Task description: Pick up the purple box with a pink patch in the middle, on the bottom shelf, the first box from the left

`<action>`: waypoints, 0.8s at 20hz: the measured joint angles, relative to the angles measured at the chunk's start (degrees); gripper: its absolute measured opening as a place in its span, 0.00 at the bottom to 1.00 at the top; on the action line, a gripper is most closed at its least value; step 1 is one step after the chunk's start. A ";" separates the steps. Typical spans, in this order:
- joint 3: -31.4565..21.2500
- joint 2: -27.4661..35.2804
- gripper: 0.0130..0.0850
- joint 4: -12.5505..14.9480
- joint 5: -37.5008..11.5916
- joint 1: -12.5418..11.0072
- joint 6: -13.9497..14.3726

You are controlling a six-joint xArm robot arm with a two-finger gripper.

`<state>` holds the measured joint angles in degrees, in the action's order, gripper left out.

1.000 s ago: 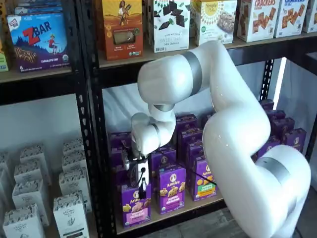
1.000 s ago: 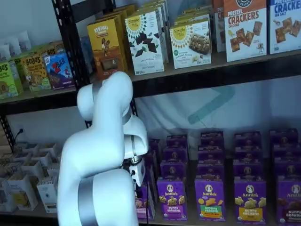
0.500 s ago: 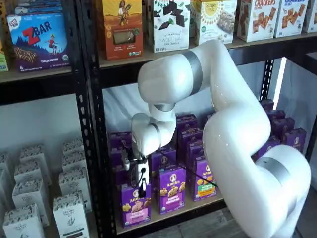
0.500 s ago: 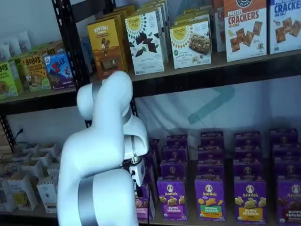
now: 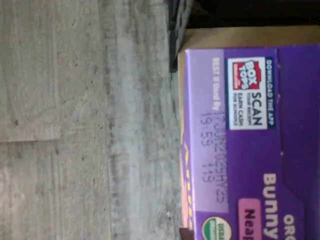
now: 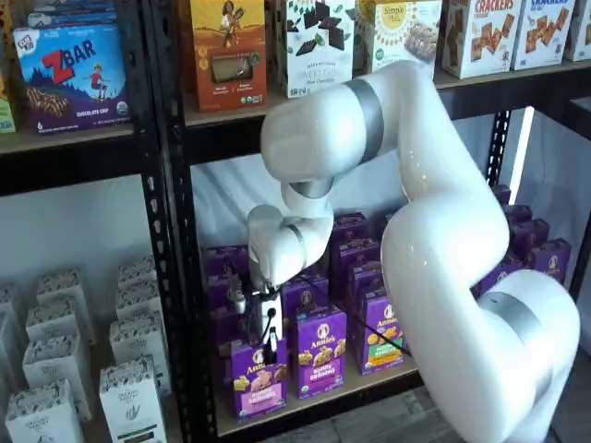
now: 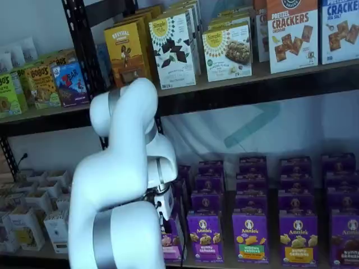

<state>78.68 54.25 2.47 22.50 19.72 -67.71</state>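
Note:
The purple box point(image 6: 259, 386) with a pink band is at the left end of the bottom shelf point(image 6: 374, 379), in front of a row of like cartons. My gripper point(image 6: 267, 349) comes down onto its top edge, black fingers shut on the purple box. In a shelf view the box point(image 7: 170, 241) is half hidden behind the white arm, and the gripper point(image 7: 164, 212) shows just above it. The right half of the wrist view is filled by the box's purple top point(image 5: 250, 145) with a Box Tops label, beside the grey floor.
Other purple Annie's cartons point(image 6: 320, 351) stand right beside the held one and in rows behind. A black perforated upright point(image 6: 175, 277) rises close on the left. White cartons point(image 6: 129, 397) fill the neighbouring bay. Grey concrete floor point(image 5: 85, 120) lies below the shelf edge.
The fingers have closed on the box's top. The box has risen slightly and shifted a little to the right, and the arm's elbow has risen a little.

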 joint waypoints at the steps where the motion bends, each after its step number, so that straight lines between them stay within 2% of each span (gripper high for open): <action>1: -1.11 -0.86 0.28 0.63 -0.02 -0.08 0.49; 9: -13.49 -10.68 0.28 5.55 -1.76 -0.80 4.35; 16: -24.05 -20.18 0.28 4.49 -3.07 -0.93 3.28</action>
<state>54.63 34.08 6.96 19.43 18.79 -64.44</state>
